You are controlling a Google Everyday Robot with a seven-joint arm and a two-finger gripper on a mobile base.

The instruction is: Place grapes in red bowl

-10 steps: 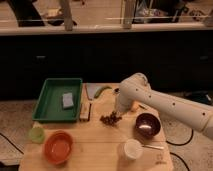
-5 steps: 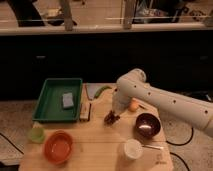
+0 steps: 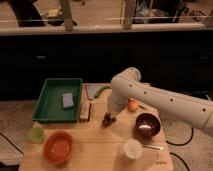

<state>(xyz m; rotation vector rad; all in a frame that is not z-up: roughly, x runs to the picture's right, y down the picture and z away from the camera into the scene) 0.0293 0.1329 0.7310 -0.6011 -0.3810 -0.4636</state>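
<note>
Camera view: gripper (image 3: 108, 119) is raised above mid-table, right on the grapes (image 3: 106, 122), which are between the green tray (image 3: 42, 107) and maroon bowl (image 3: 148, 131), well apart from the red bowl (image 3: 58, 148) at front left. Its grip has closed on them. Reads as the carry step, red bowl empty; next calls for a carry left-forward to release over that bowl.

gripper (image 3: 109, 115) at grapes (image 3: 106, 121), red bowl (image 3: 58, 147) front-left

Dim, warm light — perhaps overhead — pincer (image 3: 108, 119) pale above the table (image 3: 100, 146).
</note>
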